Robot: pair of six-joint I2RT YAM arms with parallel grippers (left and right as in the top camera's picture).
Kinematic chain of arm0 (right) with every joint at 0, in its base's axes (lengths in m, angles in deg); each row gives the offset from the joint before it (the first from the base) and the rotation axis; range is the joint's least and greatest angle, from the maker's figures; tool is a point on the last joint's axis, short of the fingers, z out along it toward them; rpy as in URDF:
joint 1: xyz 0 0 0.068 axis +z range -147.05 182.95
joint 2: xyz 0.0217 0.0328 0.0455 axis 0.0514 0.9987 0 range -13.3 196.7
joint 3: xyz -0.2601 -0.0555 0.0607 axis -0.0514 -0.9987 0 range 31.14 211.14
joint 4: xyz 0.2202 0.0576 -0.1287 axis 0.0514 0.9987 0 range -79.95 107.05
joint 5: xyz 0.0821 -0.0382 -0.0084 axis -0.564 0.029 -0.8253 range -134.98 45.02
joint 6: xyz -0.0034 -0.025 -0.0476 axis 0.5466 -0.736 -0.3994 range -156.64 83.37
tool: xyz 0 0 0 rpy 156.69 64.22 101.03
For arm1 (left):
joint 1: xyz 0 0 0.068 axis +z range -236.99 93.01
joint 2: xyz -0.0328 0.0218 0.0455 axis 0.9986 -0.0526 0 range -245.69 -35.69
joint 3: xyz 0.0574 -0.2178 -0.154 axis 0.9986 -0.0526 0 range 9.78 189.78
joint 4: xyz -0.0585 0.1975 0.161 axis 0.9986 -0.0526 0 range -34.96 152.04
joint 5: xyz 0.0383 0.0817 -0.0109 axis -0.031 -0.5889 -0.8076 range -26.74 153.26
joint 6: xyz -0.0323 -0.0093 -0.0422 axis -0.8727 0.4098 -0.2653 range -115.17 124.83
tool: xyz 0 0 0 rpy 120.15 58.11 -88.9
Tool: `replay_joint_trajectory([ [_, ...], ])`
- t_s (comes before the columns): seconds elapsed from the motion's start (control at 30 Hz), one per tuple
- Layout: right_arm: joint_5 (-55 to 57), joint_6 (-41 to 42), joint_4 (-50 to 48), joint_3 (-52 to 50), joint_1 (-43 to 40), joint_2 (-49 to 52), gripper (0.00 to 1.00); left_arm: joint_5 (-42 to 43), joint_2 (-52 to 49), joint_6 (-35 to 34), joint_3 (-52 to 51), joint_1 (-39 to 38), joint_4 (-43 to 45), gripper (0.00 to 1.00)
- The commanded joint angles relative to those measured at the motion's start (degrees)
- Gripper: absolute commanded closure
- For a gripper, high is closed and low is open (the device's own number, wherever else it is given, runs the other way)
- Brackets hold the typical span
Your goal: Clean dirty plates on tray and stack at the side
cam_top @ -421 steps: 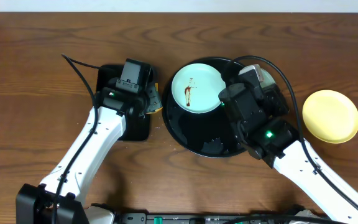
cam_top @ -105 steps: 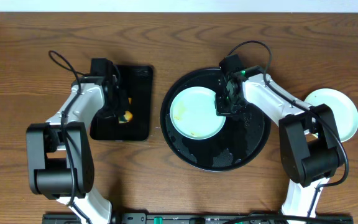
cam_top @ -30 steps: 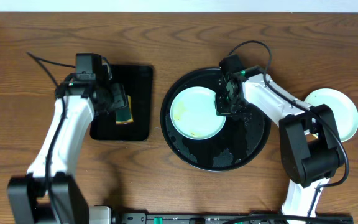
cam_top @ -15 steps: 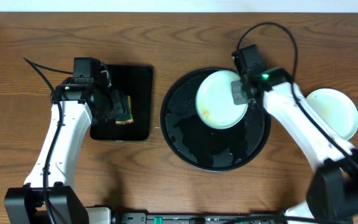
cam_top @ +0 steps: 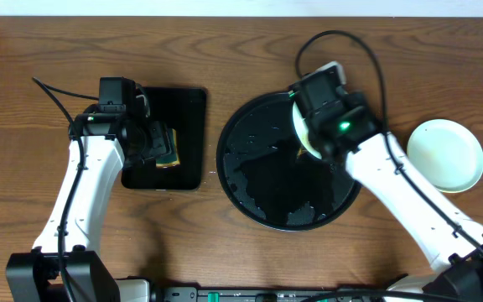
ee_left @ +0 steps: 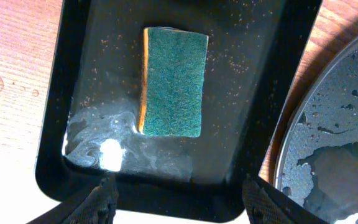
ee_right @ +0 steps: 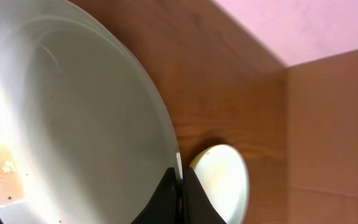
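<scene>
step: stacking | right fingers (ee_right: pixel 161 205) clamping tilted pale plate (ee_right: pixel 73 118) by rim | left fingers (ee_left: pixel 99 200) hanging open over sponge (ee_left: pixel 173 81) | next, likely: levelling it onto stacked plate (cam_top: pixel 447 155) beyond right fingers

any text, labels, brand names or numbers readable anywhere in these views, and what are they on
None: no word, label, brand, number or sign can be read in any view.
The sponge, the rectangular tray, the round tray, the held plate and the plate at the side all show plain, unmarked surfaces.
</scene>
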State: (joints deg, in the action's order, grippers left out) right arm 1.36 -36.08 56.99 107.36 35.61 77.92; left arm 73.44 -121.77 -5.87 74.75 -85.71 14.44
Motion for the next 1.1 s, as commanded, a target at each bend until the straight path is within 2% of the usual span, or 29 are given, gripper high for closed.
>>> replay_joint_trajectory([
  [0.0,11.8,-0.4,-0.3,0.0,3.9,-0.9,0.99,0.1,0.0,-0.1,-0.2,-0.1,-0.1,0.34],
  [0.17,14.7,-0.4,-1.0,0.0,6.8,-0.9,0.99,0.1,0.0,-0.1,-0.2,-0.1,-0.1,0.33],
  [1.07,15.4,-0.4,-1.5,0.0,6.8,-0.9,0.99,0.1,0.0,-0.1,-0.2,-0.1,0.3,0.27],
])
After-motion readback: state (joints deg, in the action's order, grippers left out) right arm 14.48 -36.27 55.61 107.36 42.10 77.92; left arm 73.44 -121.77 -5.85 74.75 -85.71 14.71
